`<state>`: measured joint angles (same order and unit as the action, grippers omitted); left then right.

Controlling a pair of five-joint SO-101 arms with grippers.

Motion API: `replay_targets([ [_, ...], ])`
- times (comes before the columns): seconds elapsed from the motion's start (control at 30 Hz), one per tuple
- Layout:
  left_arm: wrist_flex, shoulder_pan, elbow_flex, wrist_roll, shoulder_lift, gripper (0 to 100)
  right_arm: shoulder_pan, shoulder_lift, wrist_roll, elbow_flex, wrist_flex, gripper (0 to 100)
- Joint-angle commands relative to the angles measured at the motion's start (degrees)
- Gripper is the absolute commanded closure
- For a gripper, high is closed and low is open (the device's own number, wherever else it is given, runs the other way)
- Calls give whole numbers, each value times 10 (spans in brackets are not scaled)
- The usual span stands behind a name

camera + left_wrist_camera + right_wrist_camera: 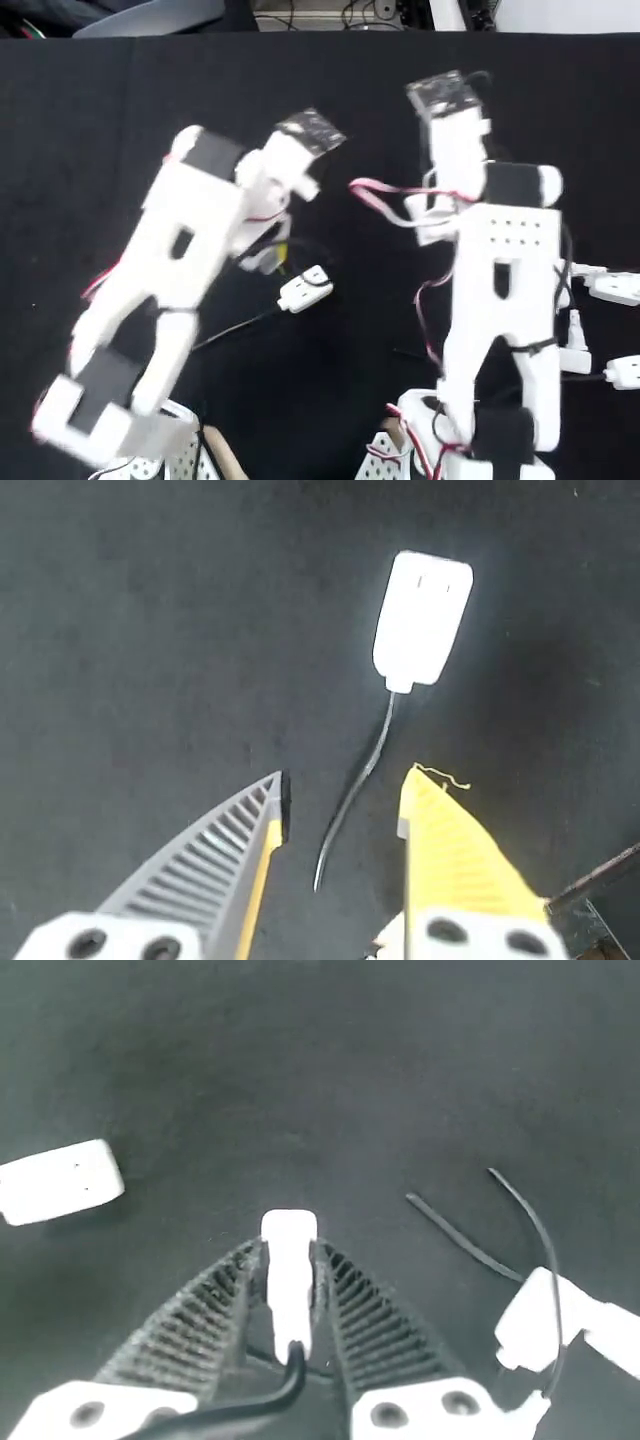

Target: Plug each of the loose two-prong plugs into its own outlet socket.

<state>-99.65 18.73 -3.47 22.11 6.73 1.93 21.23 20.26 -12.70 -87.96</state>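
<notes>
A white outlet socket point(422, 620) with two slots and a thin black cord point(352, 795) lies on the black table. My left gripper point(345, 785) hangs open just short of it, its fingers on either side of the cord. From above, the same socket point(305, 288) lies beside the left arm's tip point(268, 255). My right gripper point(289, 1250) is shut on a white two-prong plug point(289, 1270), held above the cloth with its cord trailing back between the fingers. The same white socket block point(60, 1182) lies off to one side of it.
More white plugs and sockets point(615, 288) point(625, 372) lie at the table's right edge, next to the right arm point(500, 290). A white piece with black wires point(545, 1320) sits near the right gripper. Black cloth point(100, 120) covers the table.
</notes>
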Motion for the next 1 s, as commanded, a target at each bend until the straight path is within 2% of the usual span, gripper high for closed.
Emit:
replay_targets([
  [0.0,65,-72,175,-5,229,815,-79,38,-4,-24,-5,987],
  [0.17,153,-224,396,-3,449,818,-233,36,-72,-93,-9,987],
  [0.3,213,-323,564,4,616,818,-304,31,-103,-115,27,987],
  [0.43,240,-391,728,44,777,819,-347,23,-104,-125,51,987],
  [0.6,255,-457,881,47,978,819,-347,-39,-108,-129,82,987],
  [0.8,305,-471,937,46,949,819,-343,-100,-123,-137,103,987],
  [0.97,311,-468,959,49,949,819,-318,-107,-123,-137,102,987],
])
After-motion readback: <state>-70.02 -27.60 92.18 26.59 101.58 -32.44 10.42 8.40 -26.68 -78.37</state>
